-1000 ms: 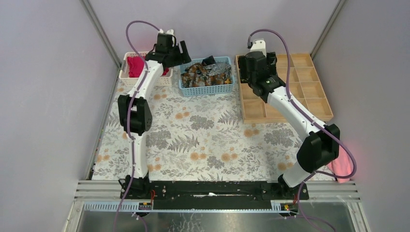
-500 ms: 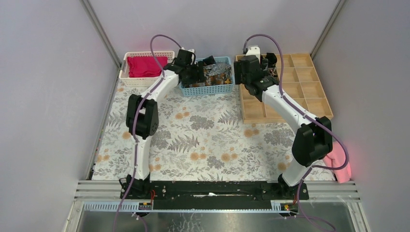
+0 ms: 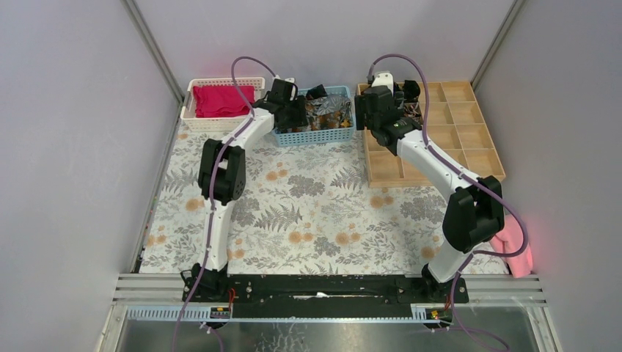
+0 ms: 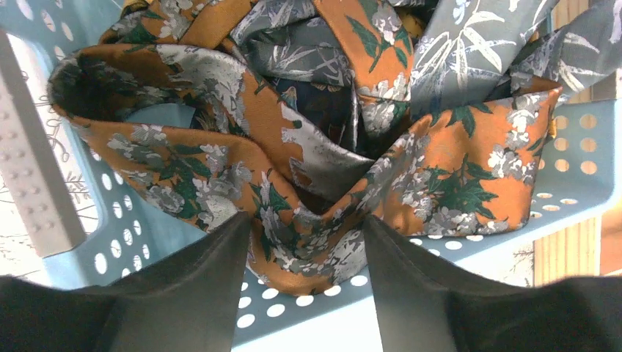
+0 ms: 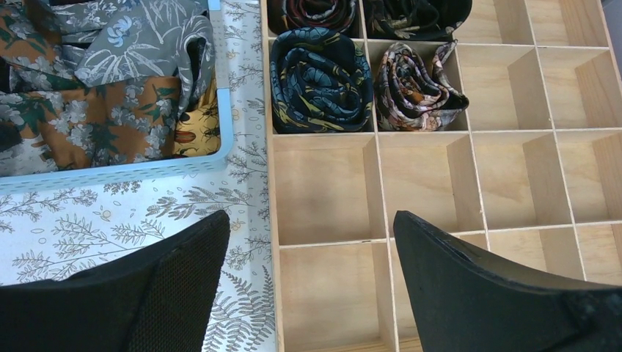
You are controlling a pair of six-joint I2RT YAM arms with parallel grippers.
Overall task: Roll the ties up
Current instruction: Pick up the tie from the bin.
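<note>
Left arm reaching into the blue basket (image 4: 469, 242)
My left gripper (image 4: 306, 220) has swung across into it, jaws spread but narrowing astride a fold of the orange tie (image 4: 455, 169), so a pick is starting. Just right of the basket my right gripper (image 5: 312, 214) hangs wide open; rolled ties (image 5: 319, 81) sit beyond in the wooden tray (image 5: 425, 176).

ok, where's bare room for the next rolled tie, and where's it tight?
Free: wooden tray compartments below and right of the rolled ties; also the floral mat on the near side of the blue basket. Tight: that basket, heaped with loose ties, and the tray's four filled cells.
</note>
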